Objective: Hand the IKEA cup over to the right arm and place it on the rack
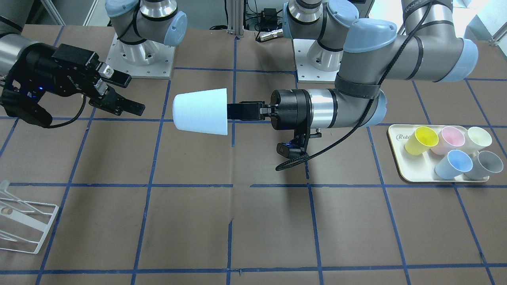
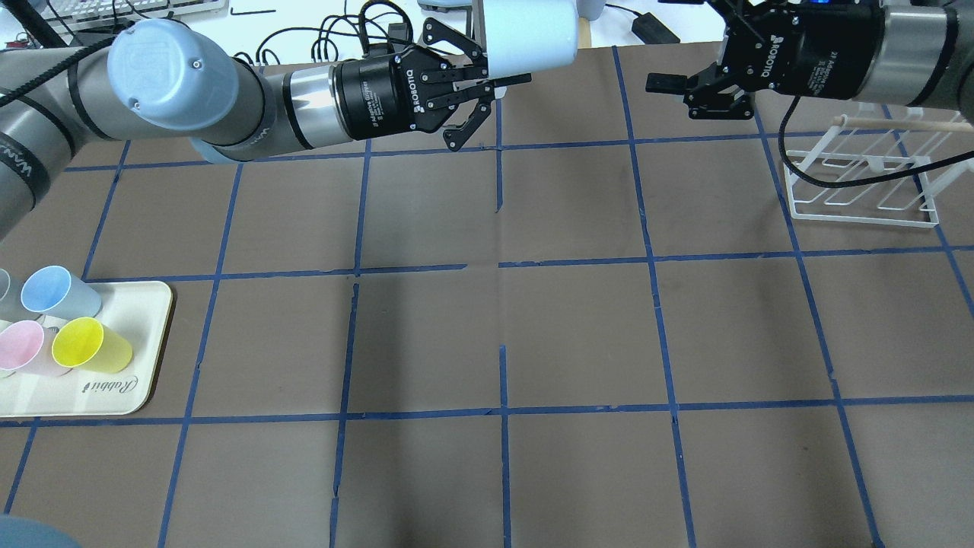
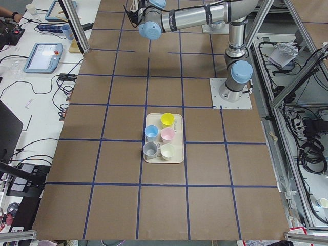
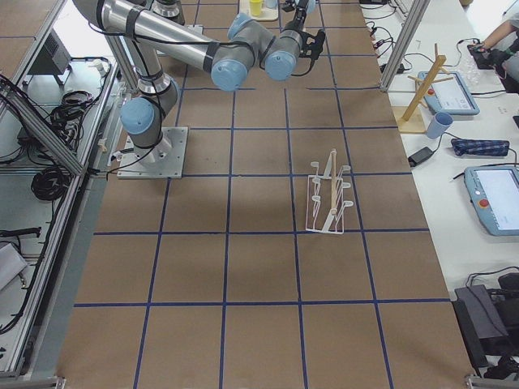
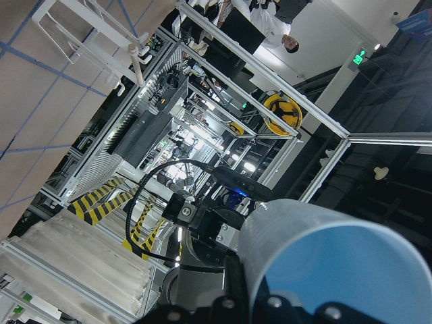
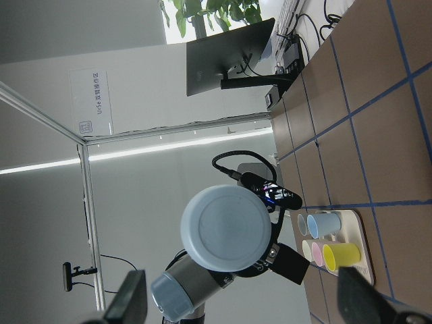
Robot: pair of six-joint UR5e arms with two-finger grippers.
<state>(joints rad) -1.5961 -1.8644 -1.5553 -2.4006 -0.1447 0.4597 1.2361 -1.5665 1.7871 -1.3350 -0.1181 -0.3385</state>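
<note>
My left gripper (image 1: pixel 233 111) is shut on the rim of the pale blue IKEA cup (image 1: pixel 201 111). It holds the cup sideways, high above the table, with the base pointing at the right arm. The cup also shows in the overhead view (image 2: pixel 525 34), beyond the left gripper (image 2: pixel 494 78), and fills the lower right of the left wrist view (image 5: pixel 337 263). My right gripper (image 1: pixel 132 93) is open and empty, a short gap from the cup's base. The right wrist view shows that base (image 6: pixel 226 229) above and between the spread fingers (image 6: pixel 131 300). The white wire rack (image 1: pixel 23 221) stands on the table in front of the right arm (image 2: pixel 860 183).
A cream tray (image 1: pixel 400 168) on the left arm's side holds several cups, among them a yellow one (image 1: pixel 421 140), a blue one (image 1: pixel 453 164) and a grey one (image 1: pixel 485 164). The tray also shows in the overhead view (image 2: pixel 144 358). Blue tape lines grid the brown table.
</note>
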